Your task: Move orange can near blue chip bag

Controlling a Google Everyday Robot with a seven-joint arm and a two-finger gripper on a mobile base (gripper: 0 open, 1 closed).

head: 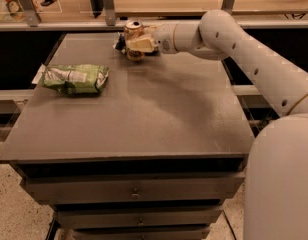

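Standing upright at the far edge of the grey table point(144, 114), the slim orange-gold metal can point(133, 29) sits in the opening white gripper point(134, 44), the dark blue foil chip bag point(118, 44) peeking out just left of it.

The gripper point(131, 44) sits at the far edge of the table point(159, 119), a little left of its middle, opening around the orange can point(133, 29). The arm point(229, 36) behind it spans the far right corner and blocks approach from that side. The green chip bag point(76, 78) lies by the left edge, well apart from the can with a bare lane between them; the near half and the right edge are open, while a rail with upright posts point(109, 6) closes off the far edge.
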